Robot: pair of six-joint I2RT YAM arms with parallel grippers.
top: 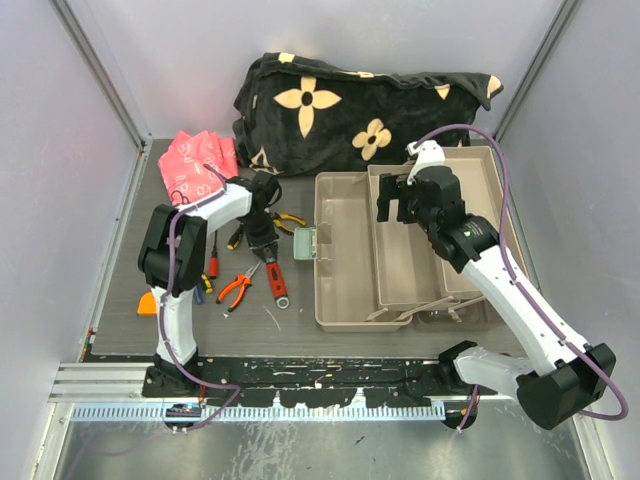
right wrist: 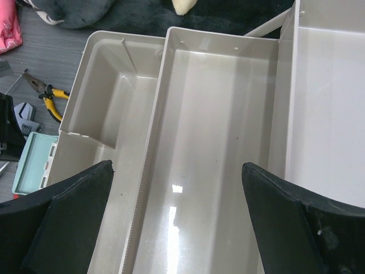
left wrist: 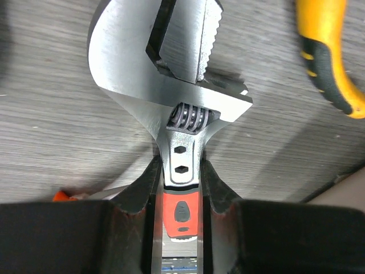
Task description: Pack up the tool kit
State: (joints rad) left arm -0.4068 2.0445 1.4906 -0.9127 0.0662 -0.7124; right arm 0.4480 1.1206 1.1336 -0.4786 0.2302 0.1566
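The top external view looks down from above and behind the arm bases over the whole table (top: pixel 250 322); the left wrist view faces down, very close on the wrench (left wrist: pixel 177 85); the right wrist view looks down, near, into the toolbox (right wrist: pixel 217 131); both wrist views share the yellow-handled pliers (right wrist: pixel 50 98).

toolbox (right wrist: pixel 217 114): beige plastic, smooth, glossy, light glare on the tray floors.
wrench (left wrist: pixel 171 74), left of the toolbox: bare steel, brushed satin head, dark knurled adjuster, red-and-black handle sleeve.
table (left wrist: pixel 51 131) under the toolbox: grey wood-grain surface, matt, finely ridged.
pliers (left wrist: pixel 328 57), left of the toolbox: yellow-and-black grip, matt, probably rubber.
left hand (left wrist: pixel 181 168): fingers (left wrist: pixel 137 200) matt black, inner faces scuffed reddish.
blanket (top: pixel 350 110) behind the toolbox: black plush cloth, cream flower patches.
pink bag (top: pixel 195 165), far left of the toolbox: crinkled, shiny film.
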